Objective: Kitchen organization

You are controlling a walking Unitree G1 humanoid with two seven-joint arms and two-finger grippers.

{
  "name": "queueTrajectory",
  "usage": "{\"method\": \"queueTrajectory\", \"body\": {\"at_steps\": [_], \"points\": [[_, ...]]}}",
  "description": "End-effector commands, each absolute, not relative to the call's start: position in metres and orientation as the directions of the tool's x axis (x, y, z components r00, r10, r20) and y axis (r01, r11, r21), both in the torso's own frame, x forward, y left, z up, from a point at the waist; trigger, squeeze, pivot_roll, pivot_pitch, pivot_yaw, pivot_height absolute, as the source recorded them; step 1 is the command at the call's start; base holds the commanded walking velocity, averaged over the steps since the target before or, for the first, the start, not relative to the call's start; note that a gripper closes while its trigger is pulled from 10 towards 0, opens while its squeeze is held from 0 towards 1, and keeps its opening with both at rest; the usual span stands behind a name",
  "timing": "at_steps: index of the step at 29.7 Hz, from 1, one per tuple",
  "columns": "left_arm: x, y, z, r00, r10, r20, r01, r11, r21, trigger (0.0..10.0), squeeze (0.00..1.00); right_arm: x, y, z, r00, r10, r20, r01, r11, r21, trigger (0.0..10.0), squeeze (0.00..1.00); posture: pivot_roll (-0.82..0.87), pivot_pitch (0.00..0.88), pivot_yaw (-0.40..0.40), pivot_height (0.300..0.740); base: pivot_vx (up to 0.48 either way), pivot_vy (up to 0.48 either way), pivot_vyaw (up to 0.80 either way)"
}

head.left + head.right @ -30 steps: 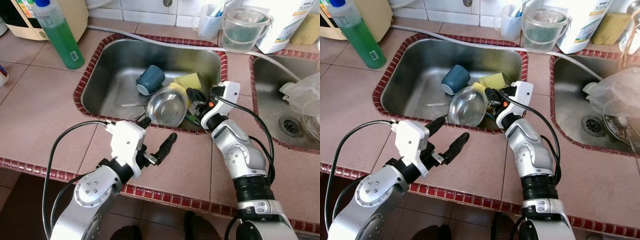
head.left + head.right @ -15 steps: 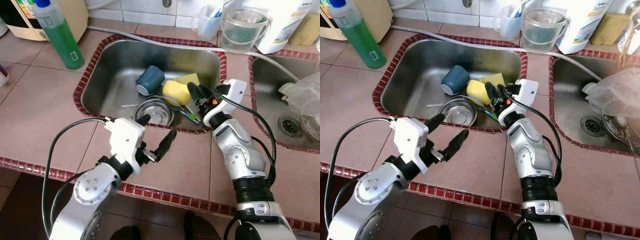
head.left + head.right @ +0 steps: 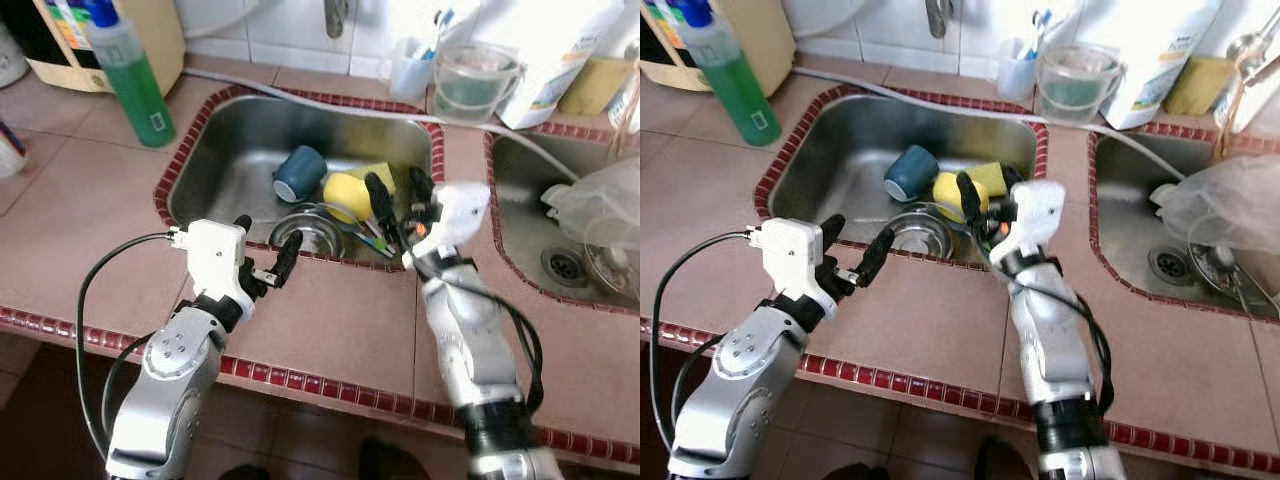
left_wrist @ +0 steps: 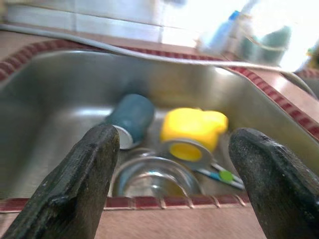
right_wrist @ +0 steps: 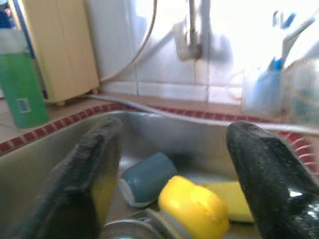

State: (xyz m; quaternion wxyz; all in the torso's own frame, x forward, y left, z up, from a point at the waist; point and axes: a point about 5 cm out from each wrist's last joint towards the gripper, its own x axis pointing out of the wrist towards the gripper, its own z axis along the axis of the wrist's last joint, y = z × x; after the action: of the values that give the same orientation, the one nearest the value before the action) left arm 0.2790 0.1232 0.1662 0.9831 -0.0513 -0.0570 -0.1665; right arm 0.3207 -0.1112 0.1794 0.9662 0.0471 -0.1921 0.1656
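bowl [image 3: 309, 230] partly hidden by L gripper [image 3: 263, 248], at sink [image 3: 215, 170] front edge | yellow cup [image 3: 347, 192] on side, base twd front | both grippers seen open, empty; R gripper [image 3: 394, 201] above sink

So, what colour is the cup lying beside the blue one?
Yellow cup; left wrist view shows it best.

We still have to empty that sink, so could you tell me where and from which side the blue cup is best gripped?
The blue cup lies on its side in the sink, base toward the front rim beside the steel bowl. I would probably come from above and close across its round body near the middle; both the right gripper and left gripper are open and empty.
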Motion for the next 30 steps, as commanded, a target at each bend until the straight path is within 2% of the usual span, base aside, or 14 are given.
{"method": "queueTrajectory", "body": {"at_steps": [1,5,11,12,13,14,15,30], "points": [[0.28,0.127,0.162,0.948,-0.291,0.131,0.304,0.948,-0.091,10.0,0.0,0.316,-0.117,0.184,0.866,0.265,0.424,-0.304,0.952,0.026,10.0,1.0,-0.04,0.079,0.014,0.74,0.0,0.0,0.0],[0.286,0.133,0.153,0.966,-0.23,0.122,0.244,0.961,-0.126,10.0,0.0,0.312,-0.131,0.177,0.884,0.205,0.42,-0.229,0.973,0.008,10.0,1.0,-0.05,0.042,0.008,0.74,0.0,0.0,0.0],[0.29,0.141,0.149,0.973,-0.188,0.133,0.201,0.975,-0.094,10.0,0.0,0.309,-0.141,0.178,0.89,0.133,0.436,-0.154,0.988,0.011,10.0,1.0,-0.05,0.024,0.006,0.74,0.0,0.0,0.0],[0.291,0.143,0.149,0.973,-0.183,0.138,0.197,0.975,-0.099,10.0,0.0,0.307,-0.142,0.177,0.892,0.107,0.44,-0.12,0.993,0.002,10.0,0.45,-0.05,0.018,0.006,0.74,0.0,0.0,0.0],[0.291,0.143,0.149,0.973,-0.183,0.138,0.197,0.975,-0.099,10.0,0.0,0.307,-0.142,0.177,0.892,0.107,0.44,-0.12,0.993,0.002,10.0,0.45,-0.05,0.018,0.006,0.74,0.0,0.0,0.0],[0.291,0.144,0.149,0.973,-0.18,0.143,0.195,0.976,-0.099,10.0,0.0,0.306,-0.143,0.177,0.892,0.093,0.442,-0.101,0.995,-0.005,10.0,0.15,-0.05,0.014,0.004,0.74,0.0,0.0,0.0],[0.291,0.144,0.149,0.973,-0.179,0.145,0.194,0.976,-0.096,10.0,0.0,0.305,-0.142,0.176,0.893,0.091,0.441,-0.1,0.995,-0.001,10.0,0.0,-0.05,0.012,0.003,0.74,0.0,0.0,0.0],[0.292,0.149,0.146,0.97,-0.18,0.163,0.193,0.979,-0.064,10.0,0.0,0.29,-0.138,0.158,0.914,0.057,0.402,-0.052,0.998,-0.023,10.0,0.0,-0.05,0.008,0.002,0.74,0.0,0.0,0.0]]}}
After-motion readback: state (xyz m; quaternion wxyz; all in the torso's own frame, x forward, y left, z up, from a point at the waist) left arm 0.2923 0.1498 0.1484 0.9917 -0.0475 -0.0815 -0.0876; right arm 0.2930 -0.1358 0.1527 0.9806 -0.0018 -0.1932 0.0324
